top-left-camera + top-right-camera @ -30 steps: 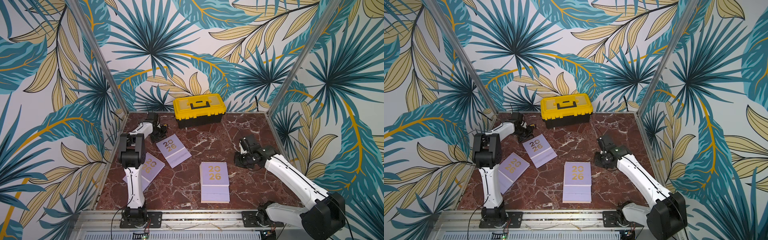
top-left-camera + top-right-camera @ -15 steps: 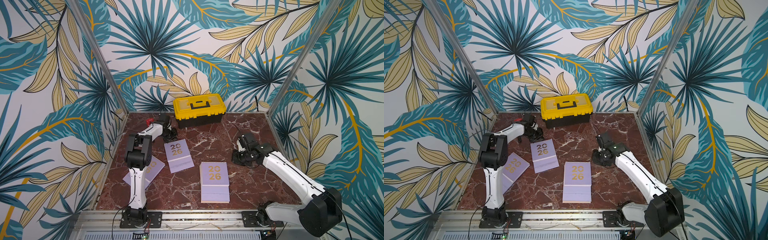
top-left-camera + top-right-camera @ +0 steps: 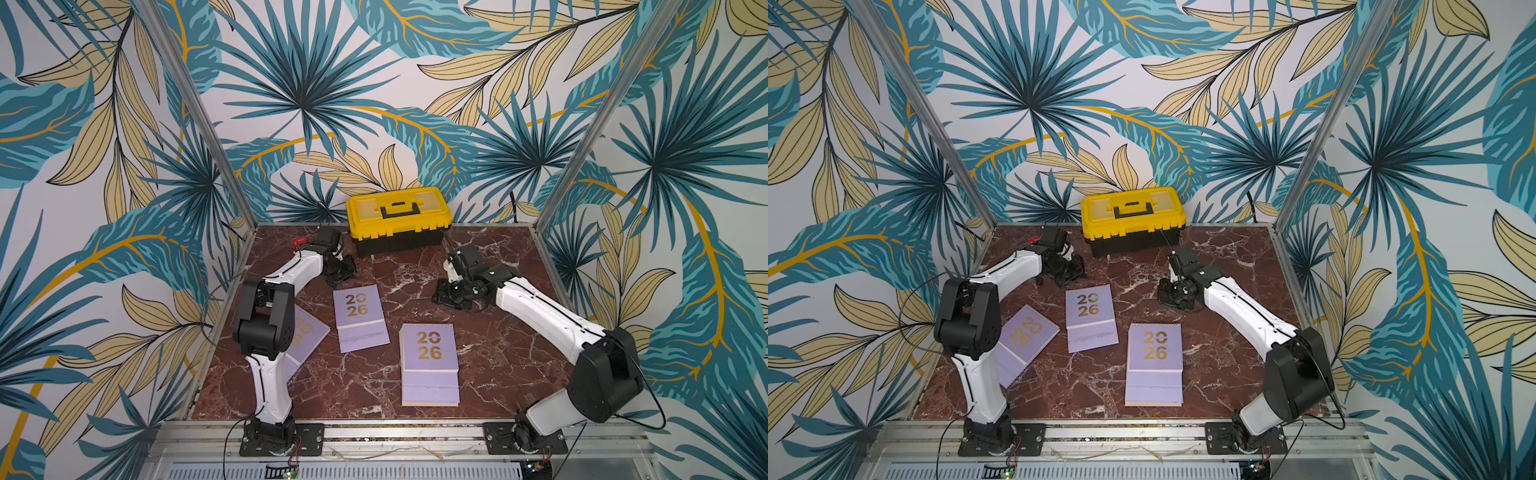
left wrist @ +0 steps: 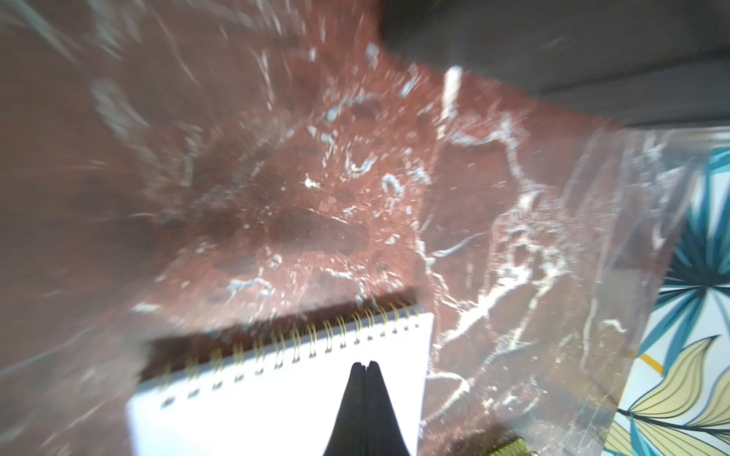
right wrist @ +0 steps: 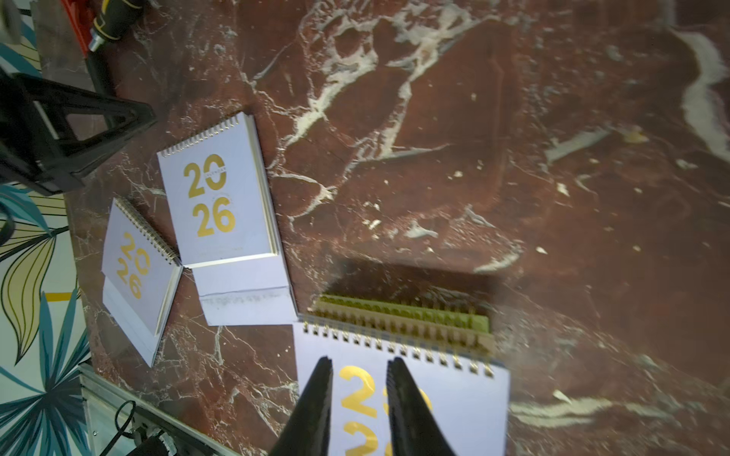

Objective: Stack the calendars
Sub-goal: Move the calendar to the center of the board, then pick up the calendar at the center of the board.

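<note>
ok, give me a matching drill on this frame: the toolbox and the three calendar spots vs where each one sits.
1 toolbox
2 calendar stack
3 middle calendar
4 leftmost calendar

A partly hidden by the left arm
B at the back wall
C nearest the front rail
D single, between the other two

Pairs: 1-B, 2-C, 3-D, 4-A
</note>
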Available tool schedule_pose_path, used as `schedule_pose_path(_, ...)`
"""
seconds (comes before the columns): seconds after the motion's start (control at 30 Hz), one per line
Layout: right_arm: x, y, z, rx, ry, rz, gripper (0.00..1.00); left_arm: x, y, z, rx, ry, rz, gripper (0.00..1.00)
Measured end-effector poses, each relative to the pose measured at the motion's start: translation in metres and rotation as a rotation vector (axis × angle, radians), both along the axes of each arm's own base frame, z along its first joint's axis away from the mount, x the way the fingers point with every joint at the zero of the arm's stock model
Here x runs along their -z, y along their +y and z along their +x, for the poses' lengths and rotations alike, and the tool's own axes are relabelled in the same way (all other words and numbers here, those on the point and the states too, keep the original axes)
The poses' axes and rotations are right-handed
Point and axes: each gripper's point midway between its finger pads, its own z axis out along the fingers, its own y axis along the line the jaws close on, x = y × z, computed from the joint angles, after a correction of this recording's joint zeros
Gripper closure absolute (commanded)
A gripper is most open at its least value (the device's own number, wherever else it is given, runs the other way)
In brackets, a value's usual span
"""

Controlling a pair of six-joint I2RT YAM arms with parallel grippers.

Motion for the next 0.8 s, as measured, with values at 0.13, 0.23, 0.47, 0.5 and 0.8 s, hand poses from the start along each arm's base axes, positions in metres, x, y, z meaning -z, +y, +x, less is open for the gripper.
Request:
schedule_pose_path(0.13,0.004,0.040,0.020,-0.044,0.003,0.045,0.63,-0.021,0.023,-0.012,-0.047,-0.039,0.005,1.00)
schedule_pose_path(0.23,0.011,0.071,0.035,-0.069,0.007,0.081,0.55,-0.011,0.040,-0.029,-0.082,-0.012,0.034,1.00)
schedule_pose_path(0.47,0.045,0.114,0.042,-0.072,0.068,0.140,0.44,0.029,0.060,-0.076,-0.118,0.119,0.109,1.00)
schedule_pose_path(0.5,0.051,0.116,0.042,-0.068,0.078,0.143,0.43,0.032,0.061,-0.078,-0.118,0.126,0.113,1.00)
schedule_pose_path(0.8,0.077,0.132,0.051,-0.056,0.133,0.184,0.41,0.039,0.064,-0.083,-0.121,0.142,0.129,1.00)
